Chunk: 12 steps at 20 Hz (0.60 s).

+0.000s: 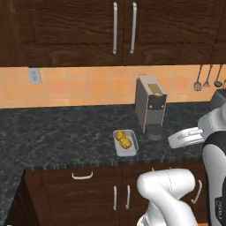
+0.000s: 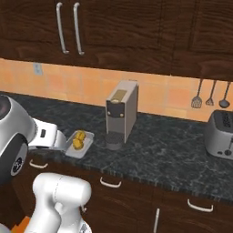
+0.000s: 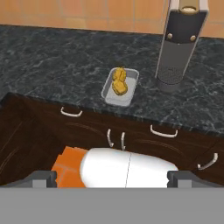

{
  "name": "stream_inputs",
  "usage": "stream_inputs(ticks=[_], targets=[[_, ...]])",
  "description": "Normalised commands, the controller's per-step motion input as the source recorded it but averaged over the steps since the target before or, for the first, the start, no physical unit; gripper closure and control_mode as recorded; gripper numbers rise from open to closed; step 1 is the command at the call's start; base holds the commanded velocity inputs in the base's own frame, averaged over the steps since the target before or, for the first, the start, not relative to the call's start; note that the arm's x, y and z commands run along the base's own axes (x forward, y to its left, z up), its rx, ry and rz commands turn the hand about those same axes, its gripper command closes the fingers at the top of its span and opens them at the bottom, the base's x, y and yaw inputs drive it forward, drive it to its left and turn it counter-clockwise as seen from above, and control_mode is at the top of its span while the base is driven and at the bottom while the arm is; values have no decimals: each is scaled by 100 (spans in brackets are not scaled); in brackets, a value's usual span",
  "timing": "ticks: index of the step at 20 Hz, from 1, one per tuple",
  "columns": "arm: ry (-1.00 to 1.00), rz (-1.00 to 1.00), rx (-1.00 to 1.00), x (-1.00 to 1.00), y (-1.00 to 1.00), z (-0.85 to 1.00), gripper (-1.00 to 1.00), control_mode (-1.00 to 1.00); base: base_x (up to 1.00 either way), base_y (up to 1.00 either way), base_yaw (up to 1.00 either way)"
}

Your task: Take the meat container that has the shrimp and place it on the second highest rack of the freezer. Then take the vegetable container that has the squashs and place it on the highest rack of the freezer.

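- A small grey tray (image 1: 126,143) holding two yellow squashes (image 1: 124,139) is sitting near the front edge of the dark counter (image 1: 57,137), at the centre of the left base view and just left of the coffee machine (image 1: 151,107).
- In the hand view the tray (image 3: 120,86) is lying in the upper middle of the frame, with the gripper (image 3: 112,178) well apart from it, low over the cabinet fronts.
- The two fingertips (image 3: 41,178) are standing wide apart at the bottom corners with nothing between them, so the hand is open and empty.
- No shrimp container is appearing on this stretch of counter, so the squash tray is probably the target now, though that is a judgement.
- A good approach is coming down over the tray's long rim, staying off the coffee machine and keeping the tray level.
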Motion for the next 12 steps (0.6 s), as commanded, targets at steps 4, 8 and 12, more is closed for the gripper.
stream_inputs(ticks=[4, 8, 12], targets=[[0, 0, 0, 0, 0, 0, -100, 100, 32, 22, -22], [0, 0, 0, 0, 0, 0, -100, 100, -3, 29, -22], [8, -49, 11, -23, 40, -76, -100, -100, 0, 0, 0]])
